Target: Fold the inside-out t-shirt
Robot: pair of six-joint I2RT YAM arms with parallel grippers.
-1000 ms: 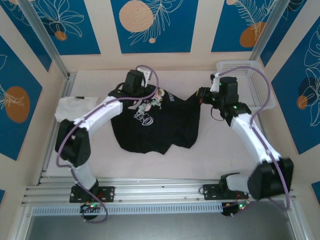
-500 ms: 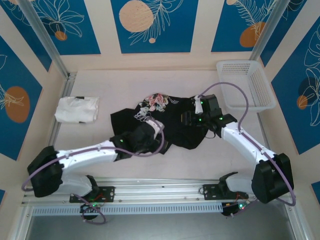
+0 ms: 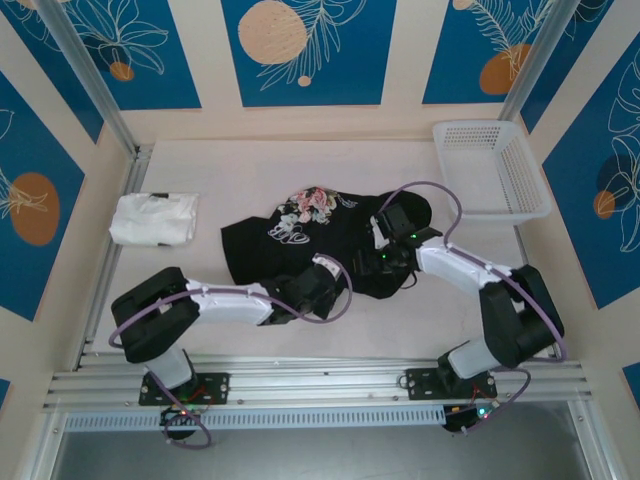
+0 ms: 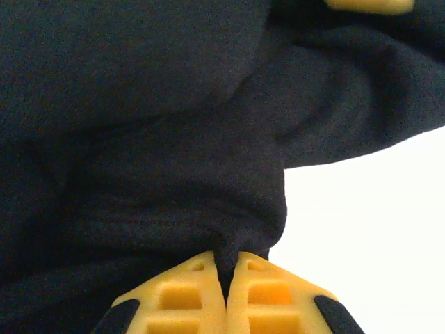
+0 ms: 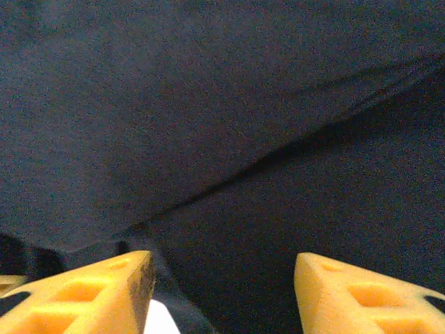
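Note:
The inside-out t-shirt (image 3: 270, 250) lies crumpled in the middle of the table, black, with its pink floral print (image 3: 308, 203) showing at the far edge. At the shirt's near hem my left gripper (image 3: 325, 283) is shut on a pinch of black cloth (image 4: 229, 257), which runs up from between the yellow fingers (image 4: 188, 289). My right gripper (image 3: 385, 262) hovers open over the shirt's right part, its yellow fingers (image 5: 97, 292) wide apart above dark fabric (image 5: 229, 139). Nothing sits between them.
A folded white garment (image 3: 153, 218) lies at the table's left edge. A white mesh basket (image 3: 490, 170) stands at the back right. Bare table (image 3: 420, 330) runs along the near side in front of the shirt.
Both arms came from the shirt's far edge to its near side. The left gripper opened, then closed on the near hem. The right gripper opened and came down over the cloth.

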